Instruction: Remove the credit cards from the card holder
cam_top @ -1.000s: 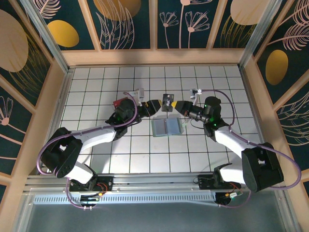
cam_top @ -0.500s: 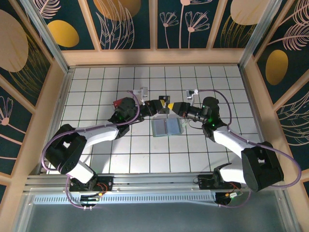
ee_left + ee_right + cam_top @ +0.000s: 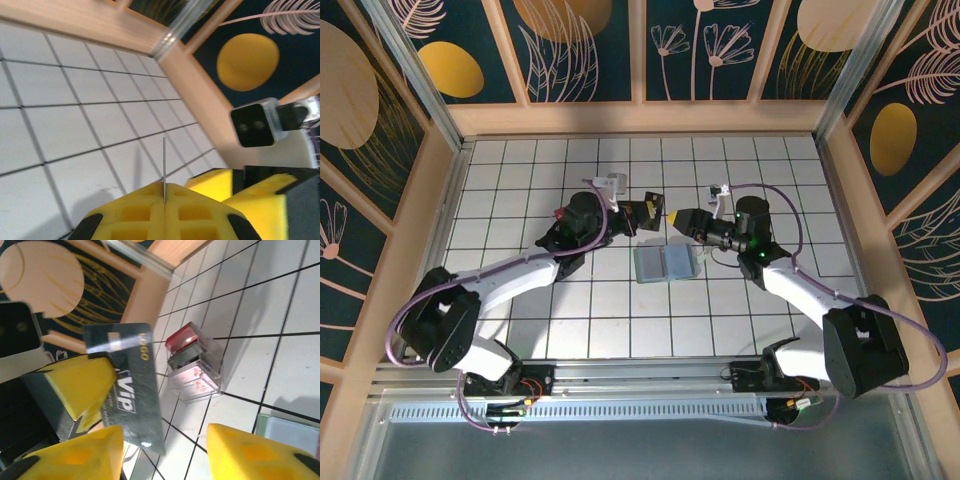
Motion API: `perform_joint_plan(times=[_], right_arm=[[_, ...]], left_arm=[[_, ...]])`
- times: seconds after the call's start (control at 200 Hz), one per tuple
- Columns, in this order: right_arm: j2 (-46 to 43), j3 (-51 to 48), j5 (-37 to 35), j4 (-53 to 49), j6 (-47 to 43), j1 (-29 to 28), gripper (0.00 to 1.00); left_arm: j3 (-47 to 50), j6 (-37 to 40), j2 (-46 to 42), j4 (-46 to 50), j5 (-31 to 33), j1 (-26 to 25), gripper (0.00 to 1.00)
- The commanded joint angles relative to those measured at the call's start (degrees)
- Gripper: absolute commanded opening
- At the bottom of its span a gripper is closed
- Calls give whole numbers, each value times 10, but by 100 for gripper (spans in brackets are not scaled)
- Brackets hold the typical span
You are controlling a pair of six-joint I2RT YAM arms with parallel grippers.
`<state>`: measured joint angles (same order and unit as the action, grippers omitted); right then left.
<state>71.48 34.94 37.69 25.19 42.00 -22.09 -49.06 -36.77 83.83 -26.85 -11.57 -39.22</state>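
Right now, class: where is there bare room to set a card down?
Bare tiles lie along the far wall and in the near rows between the card holder and the arm bases. The middle is crowded: the left gripper pinches a dark card, the open right gripper faces it, and a clear box sits beside the left arm.

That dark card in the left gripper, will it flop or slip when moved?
Probably stiff: the dark card sticks out flat and its edge looks straight in the left wrist view. Its glossy face may slip. Likely very light, being so thin.
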Motion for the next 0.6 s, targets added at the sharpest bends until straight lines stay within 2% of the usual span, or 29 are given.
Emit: perform_joint_plan(times=[0.0,0.13,0.45,0.52,0.591], right_arm=[[-31,25,-67,-87,-56,-2,54],[-45,26,-106,-122,-69,-1,58],[-50,34,-161,-164,-72,0,59],[-49,35,-165,-168,-70,1,59],[-49,37,-168,-174,-69,4,59]], left_arm=[[-23,113,-37,113,78,9,0],[-31,190,-56,179,131,15,0],[-63,378,-56,294,271,37,0],[-63,418,-53,303,283,44,0],[-63,456,-53,305,270,53,0]])
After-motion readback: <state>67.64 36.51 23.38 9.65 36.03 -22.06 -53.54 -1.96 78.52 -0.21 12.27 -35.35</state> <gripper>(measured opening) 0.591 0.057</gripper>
